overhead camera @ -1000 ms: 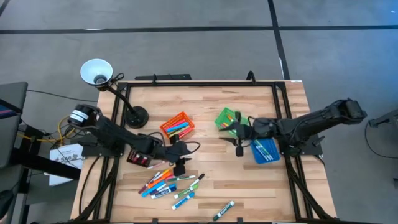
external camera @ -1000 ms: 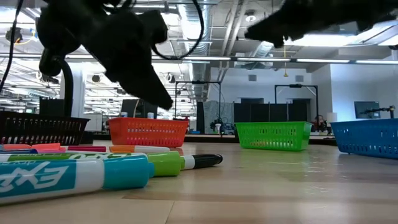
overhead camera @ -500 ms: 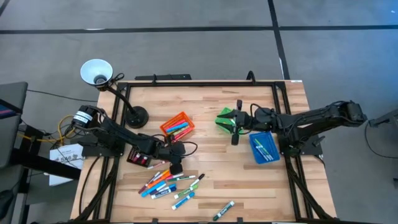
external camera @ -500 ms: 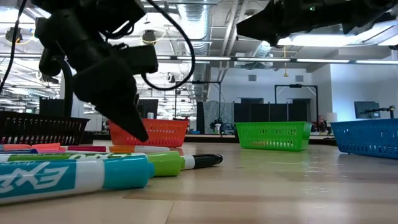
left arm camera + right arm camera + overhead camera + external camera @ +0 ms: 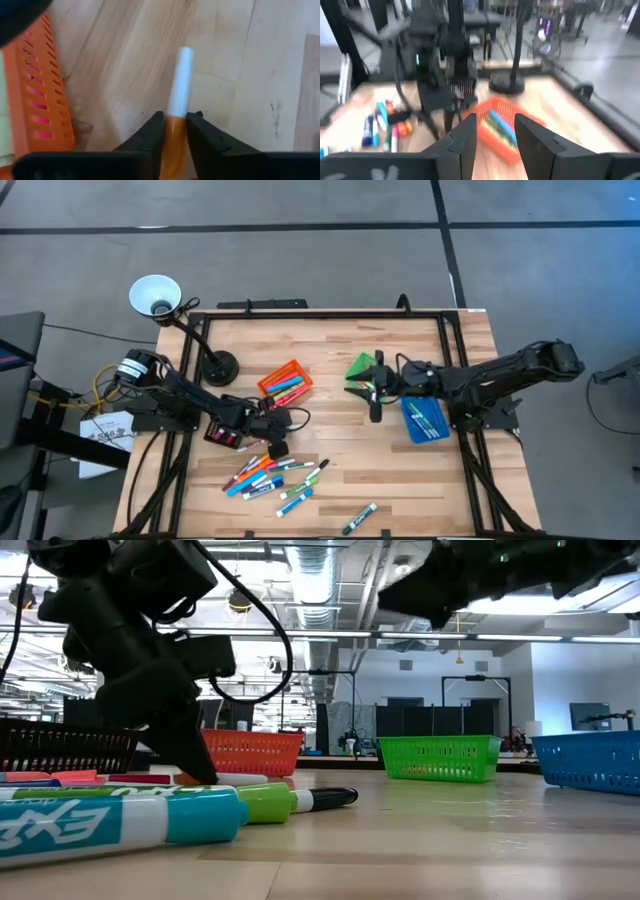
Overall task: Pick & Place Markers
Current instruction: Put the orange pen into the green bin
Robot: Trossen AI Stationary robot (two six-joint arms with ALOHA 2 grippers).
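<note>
Markers [image 5: 268, 476] in several colours lie in a loose pile on the wood near the table's near edge; they fill the foreground of the low view [image 5: 120, 820]. One green marker [image 5: 360, 518] lies apart, closer to the near edge. My left gripper [image 5: 275, 448] is down at the far side of the pile, shut on an orange-and-white marker [image 5: 180, 80]. My right gripper [image 5: 375, 408] hovers open and empty beside the green bin [image 5: 360, 367]; its fingers [image 5: 465, 137] have nothing between them. My left gripper pinches the marker's orange end [image 5: 174, 134] between its two fingers [image 5: 152, 132]. The white part [image 5: 181, 70] sticks out past the fingertips over the wood. The fingers come slanting down from above, and their tips [image 5: 195, 772] are at table level among the markers.
An orange bin [image 5: 285, 383] holding markers stands far of the pile, a black bin [image 5: 225, 432] to its left, and a blue bin [image 5: 425, 420] with markers to the right. A lamp [image 5: 155, 295] with its base [image 5: 218, 368] stands at the far left. Bare wood lies between the pile and the blue bin.
My left gripper has come down and toward the table's left, from above the pile to table level at its far side, where it now grips the orange-and-white marker. My right gripper has barely moved and is still beside the green bin.
</note>
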